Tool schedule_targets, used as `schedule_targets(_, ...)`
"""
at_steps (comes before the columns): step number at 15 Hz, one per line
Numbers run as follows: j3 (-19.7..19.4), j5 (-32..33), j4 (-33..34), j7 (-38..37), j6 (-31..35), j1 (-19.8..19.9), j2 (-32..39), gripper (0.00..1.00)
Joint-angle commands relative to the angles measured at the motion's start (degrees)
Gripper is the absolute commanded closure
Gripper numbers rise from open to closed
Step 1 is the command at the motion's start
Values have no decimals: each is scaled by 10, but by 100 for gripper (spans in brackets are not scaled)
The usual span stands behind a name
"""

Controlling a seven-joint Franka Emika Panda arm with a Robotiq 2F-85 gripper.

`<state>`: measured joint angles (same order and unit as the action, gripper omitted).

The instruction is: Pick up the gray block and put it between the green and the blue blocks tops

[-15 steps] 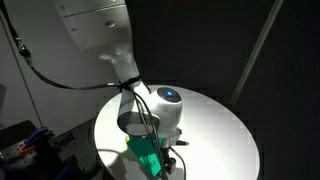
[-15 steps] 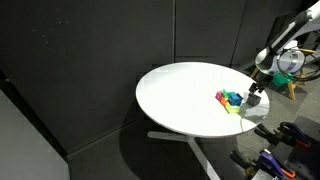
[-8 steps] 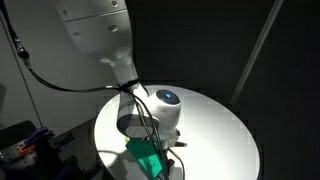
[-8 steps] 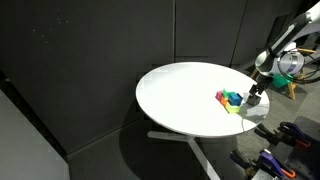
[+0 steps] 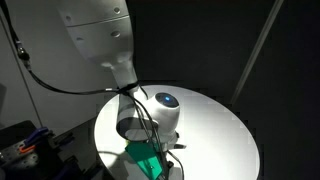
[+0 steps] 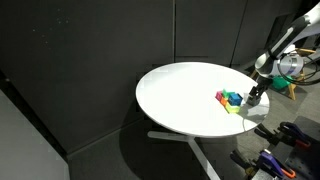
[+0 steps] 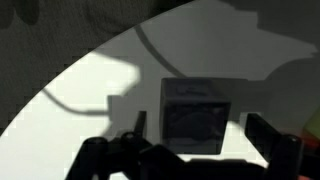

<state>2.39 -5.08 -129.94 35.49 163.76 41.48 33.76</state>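
In the wrist view the gray block (image 7: 195, 115) sits on the white table (image 7: 100, 80), between my gripper's (image 7: 200, 137) two dark fingers. The jaws stand open, with a gap on each side of the block. In an exterior view my gripper (image 6: 254, 98) hangs low at the table's edge, just beside a cluster of colored blocks that includes a green block (image 6: 233, 97) and a blue block (image 6: 226, 100). In the other exterior view a green part of the arm shows under the wrist (image 5: 165, 110), and the gripper and gray block are hidden.
The round white table (image 6: 180, 90) stands on a pedestal against dark curtains. A yellow block (image 6: 233, 108) lies at the front of the cluster. Equipment and cables stand off the table (image 6: 290, 65). The table edge is close to the blocks.
The arm's wrist has sunk slightly toward the table. The blocks have not moved.
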Motion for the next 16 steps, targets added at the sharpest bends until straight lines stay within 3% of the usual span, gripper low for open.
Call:
schedule_targets(1, -6, 15, 12, -11, 4, -5, 8, 25)
schedule_targets(3, -10, 16, 14, -17, 1, -9, 10, 29)
schedule_targets(7, -29, 22, 17, -36, -4, -30, 13, 65)
schedule_targets(8, -35, 23, 18, -42, -6, -37, 12, 68)
schedule_targets(16, -95, 64, 7, -103, -35, -109, -15, 71)
